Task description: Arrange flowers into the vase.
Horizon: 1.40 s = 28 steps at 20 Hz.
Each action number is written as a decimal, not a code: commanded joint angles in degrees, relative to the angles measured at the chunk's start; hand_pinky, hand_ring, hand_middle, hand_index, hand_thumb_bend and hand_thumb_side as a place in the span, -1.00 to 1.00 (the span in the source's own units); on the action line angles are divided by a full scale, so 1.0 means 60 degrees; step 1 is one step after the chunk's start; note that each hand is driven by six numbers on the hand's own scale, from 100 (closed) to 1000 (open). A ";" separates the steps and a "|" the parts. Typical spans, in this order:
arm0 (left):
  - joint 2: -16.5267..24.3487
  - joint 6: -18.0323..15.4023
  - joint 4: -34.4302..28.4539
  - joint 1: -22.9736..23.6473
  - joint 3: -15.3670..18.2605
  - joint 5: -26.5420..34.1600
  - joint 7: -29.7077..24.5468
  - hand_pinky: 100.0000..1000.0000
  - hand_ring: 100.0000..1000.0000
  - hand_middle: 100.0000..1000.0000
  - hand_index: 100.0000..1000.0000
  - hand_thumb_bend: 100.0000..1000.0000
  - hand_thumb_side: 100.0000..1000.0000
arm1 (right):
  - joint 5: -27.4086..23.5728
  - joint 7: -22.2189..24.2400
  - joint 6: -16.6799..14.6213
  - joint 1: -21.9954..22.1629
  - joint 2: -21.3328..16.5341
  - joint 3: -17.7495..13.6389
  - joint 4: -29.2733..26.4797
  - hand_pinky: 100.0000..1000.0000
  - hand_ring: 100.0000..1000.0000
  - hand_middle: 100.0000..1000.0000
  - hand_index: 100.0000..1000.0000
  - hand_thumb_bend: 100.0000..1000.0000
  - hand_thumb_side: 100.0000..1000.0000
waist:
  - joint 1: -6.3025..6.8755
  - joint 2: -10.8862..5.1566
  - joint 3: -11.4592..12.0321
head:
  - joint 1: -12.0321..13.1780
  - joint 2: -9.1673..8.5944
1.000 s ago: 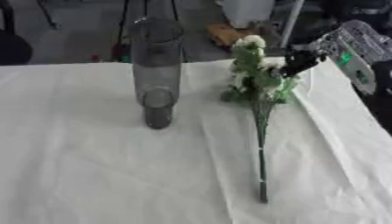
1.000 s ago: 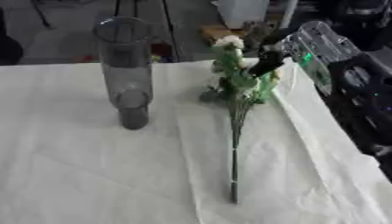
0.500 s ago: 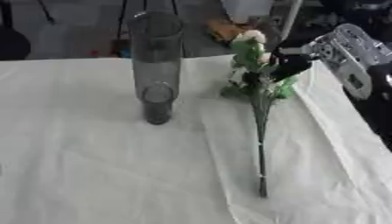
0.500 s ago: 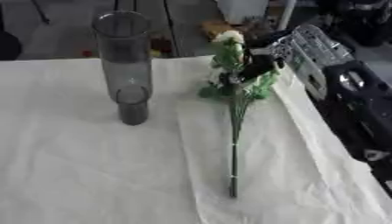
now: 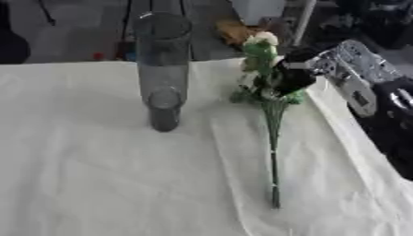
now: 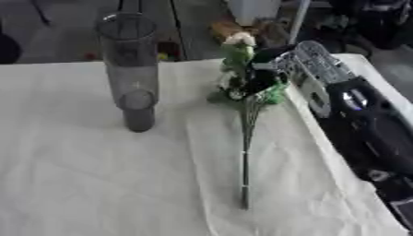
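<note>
White cloth (image 5: 97,184) bears the upright vase (image 5: 164,69); the flowers (image 5: 270,115) are being reached for near the blooms by the right hand (image 5: 300,76), so grasping is judged next.

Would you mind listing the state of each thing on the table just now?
Vase: upright on the cloth, no flowers in it.
Flower bunch: outside the vase, stems trailing toward the camera.
Right hand: at the flower heads, fingers still open.
Tablecloth: spread, lightly creased.

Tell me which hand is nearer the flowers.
Right. The right hand is at the flowers, its fingers against the leafy head. The left hand shows in neither view.
</note>
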 commanded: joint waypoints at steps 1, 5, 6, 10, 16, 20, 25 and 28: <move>0.0171 0.0034 -0.0128 -0.0100 0.0042 0.0045 -0.0011 0.66 0.55 0.73 0.81 -1.00 0.53 | -0.0112 -0.0014 -0.0073 -0.0071 -0.0001 -0.0028 -0.0156 -0.16 0.47 0.29 0.74 -0.41 1.00 | -0.0002 -0.0194 -0.0013 | -0.0004 -0.0019; 0.0179 0.0032 -0.0128 -0.0111 0.0032 0.0054 -0.0024 0.66 0.55 0.73 0.81 -1.00 0.53 | -0.0095 -0.0014 -0.0134 0.0072 0.0162 0.0058 -0.0214 -0.16 0.47 0.29 0.75 -0.40 1.00 | -0.0014 -0.0192 0.0020 | -0.0002 -0.0021; 0.0183 0.0030 -0.0128 -0.0114 0.0031 0.0058 -0.0027 0.66 0.55 0.73 0.81 -1.00 0.53 | -0.0088 -0.0014 -0.0149 0.0100 0.0195 0.0076 -0.0215 -0.16 0.47 0.29 0.75 -0.39 1.00 | -0.0015 -0.0191 0.0024 | -0.0005 -0.0018; 0.0194 0.0036 -0.0128 -0.0122 0.0021 0.0074 -0.0034 0.66 0.55 0.73 0.81 -1.00 0.53 | -0.0038 -0.0014 -0.0225 0.0191 0.0293 0.0155 -0.0175 -0.16 0.47 0.29 0.76 -0.39 1.00 | -0.0034 -0.0187 0.0014 | 0.0018 0.0032; 0.0201 0.0044 -0.0128 -0.0137 0.0007 0.0091 -0.0051 0.66 0.55 0.73 0.81 -1.00 0.53 | 0.0049 -0.0014 -0.0343 0.0332 0.0485 0.0263 0.0051 -0.16 0.47 0.29 0.79 -0.36 1.00 | -0.0048 -0.0177 0.0042 | -0.0013 0.0017; 0.0189 0.0044 -0.0128 -0.0147 0.0002 0.0100 -0.0060 0.66 0.55 0.73 0.81 -1.00 0.53 | 0.0016 -0.0014 -0.0331 0.0388 0.0622 0.0259 0.0214 -0.16 0.47 0.28 0.79 -0.37 1.00 | -0.0050 -0.0165 0.0079 | -0.0012 0.0055; 0.0176 0.0059 -0.0128 -0.0144 -0.0008 0.0096 -0.0072 0.66 0.55 0.73 0.81 -1.00 0.54 | -0.0003 -0.0014 -0.0354 0.0393 0.0758 0.0314 0.0168 -0.15 0.48 0.29 0.80 -0.39 1.00 | -0.0051 -0.0150 0.0086 | 0.0146 0.0101; 0.0171 0.0062 -0.0128 -0.0150 -0.0010 0.0089 -0.0071 0.66 0.55 0.73 0.81 -1.00 0.54 | -0.0013 -0.0014 -0.0353 0.0414 0.0796 0.0350 0.0071 -0.15 0.47 0.28 0.78 -0.40 1.00 | -0.0055 -0.0142 0.0088 | 0.0194 0.0133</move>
